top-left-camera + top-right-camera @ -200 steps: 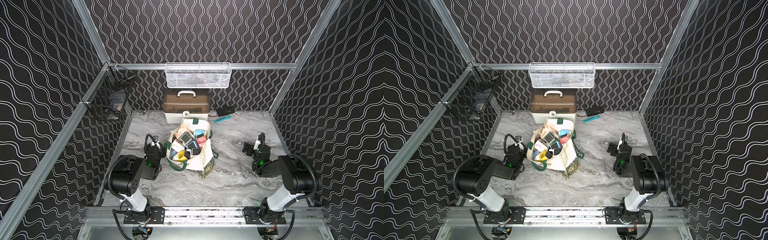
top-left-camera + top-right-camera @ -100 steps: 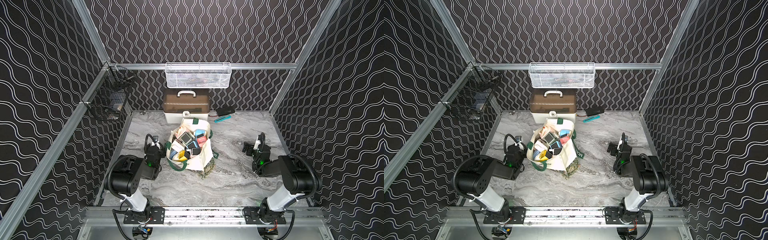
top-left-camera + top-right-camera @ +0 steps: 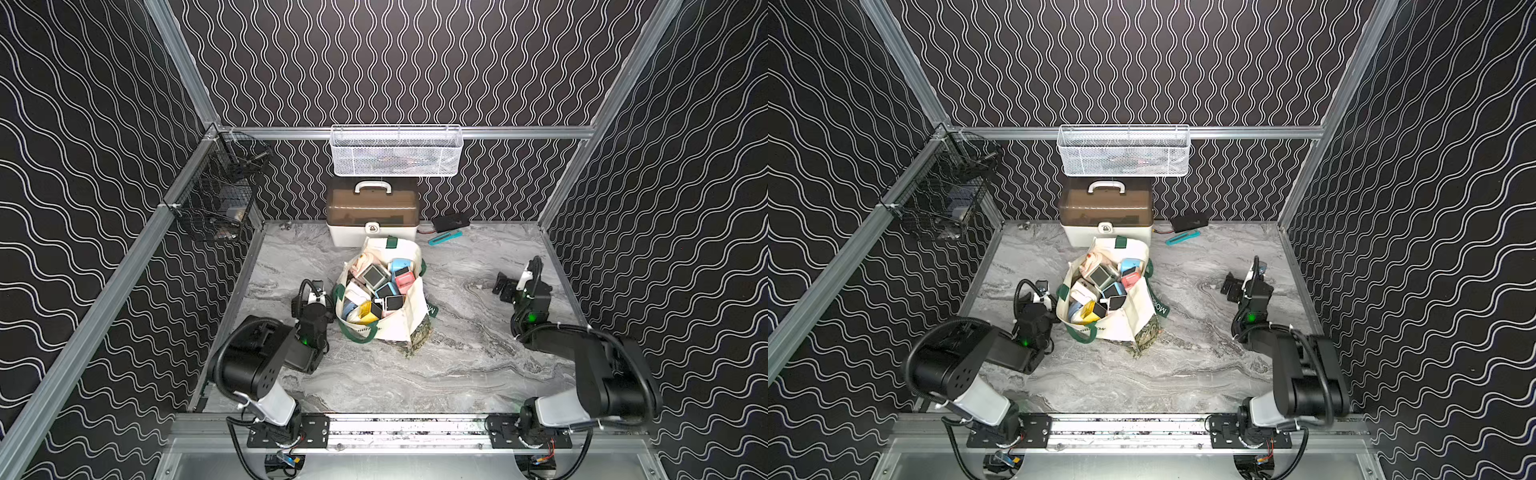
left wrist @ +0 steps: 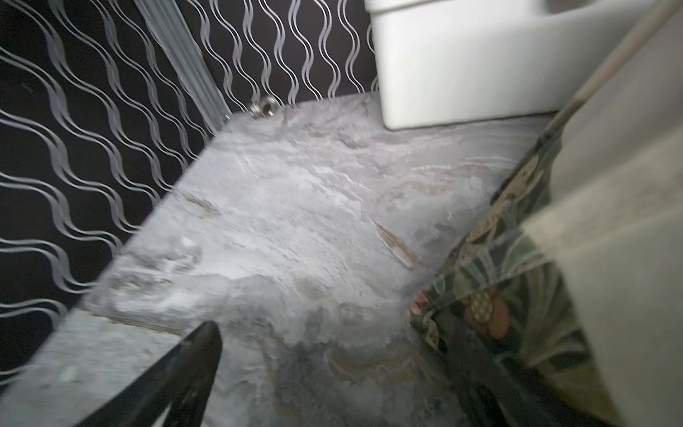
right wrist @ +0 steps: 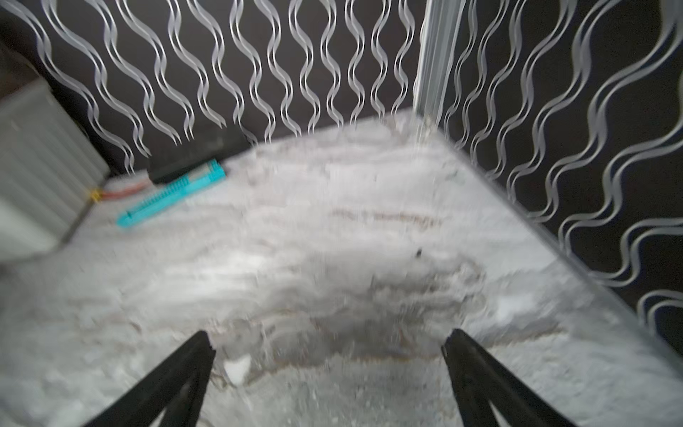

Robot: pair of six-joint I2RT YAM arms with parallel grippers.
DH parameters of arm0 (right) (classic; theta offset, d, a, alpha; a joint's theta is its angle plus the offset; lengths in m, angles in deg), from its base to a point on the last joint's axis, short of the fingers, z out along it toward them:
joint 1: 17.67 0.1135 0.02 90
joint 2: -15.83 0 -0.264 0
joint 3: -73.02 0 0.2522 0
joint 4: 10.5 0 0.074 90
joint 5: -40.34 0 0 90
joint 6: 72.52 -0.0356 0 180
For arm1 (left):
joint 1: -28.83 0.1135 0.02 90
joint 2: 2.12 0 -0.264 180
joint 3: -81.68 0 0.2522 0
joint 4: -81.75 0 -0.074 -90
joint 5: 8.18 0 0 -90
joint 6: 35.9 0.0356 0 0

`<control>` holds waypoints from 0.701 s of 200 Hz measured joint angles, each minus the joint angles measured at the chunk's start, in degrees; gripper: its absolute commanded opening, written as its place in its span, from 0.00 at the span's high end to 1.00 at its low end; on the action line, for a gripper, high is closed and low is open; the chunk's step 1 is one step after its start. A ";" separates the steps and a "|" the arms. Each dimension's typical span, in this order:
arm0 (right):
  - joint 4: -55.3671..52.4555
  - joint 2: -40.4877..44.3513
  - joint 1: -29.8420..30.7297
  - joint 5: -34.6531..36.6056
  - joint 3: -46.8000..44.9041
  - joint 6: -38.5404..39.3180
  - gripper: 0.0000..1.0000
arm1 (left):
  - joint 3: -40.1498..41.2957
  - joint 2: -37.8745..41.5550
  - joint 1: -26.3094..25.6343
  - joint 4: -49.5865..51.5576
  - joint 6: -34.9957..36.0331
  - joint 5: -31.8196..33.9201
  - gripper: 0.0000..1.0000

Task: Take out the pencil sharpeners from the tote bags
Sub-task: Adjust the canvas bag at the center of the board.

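A cream tote bag [image 3: 401, 328] with dark green straps and a leafy base stands open mid-table in both top views, also [image 3: 1133, 316]. Several pencil sharpeners fill it: a grey-panelled one [image 3: 375, 276], a pink one [image 3: 404, 281], a yellow one [image 3: 365, 311]. My left gripper [image 3: 312, 297] is held above the table just left of the bag. It is open and empty in the left wrist view [image 4: 334, 332], one finger against the bag's leafy base [image 4: 499, 295]. My right gripper [image 3: 513, 286] rests far to the right, open over bare table [image 5: 328, 336].
A white-and-brown case [image 3: 372, 216] stands right behind the bag. Above it a white mesh basket [image 3: 395, 151] hangs on the back rail; a black wire basket [image 3: 216, 203] hangs at the left wall. A teal stick tool [image 3: 444, 237] and a flat black object [image 3: 451, 221] lie back right.
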 measured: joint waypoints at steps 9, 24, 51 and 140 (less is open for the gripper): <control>-1.84 3.93 0.00 -0.11 0.68 -0.94 0.00 | -2.29 4.31 -1.64 3.58 0.57 1.27 0.01; -5.05 8.41 0.00 -1.27 1.33 -3.82 0.00 | -7.28 12.74 -2.54 11.93 -1.55 3.32 0.01; -15.26 12.79 -0.02 -3.91 5.11 -12.39 0.00 | -19.34 21.84 1.01 34.47 -11.02 2.40 0.01; -38.27 25.18 -0.31 -13.66 11.32 -26.47 0.00 | -30.75 32.85 6.34 76.37 -34.86 -13.16 0.08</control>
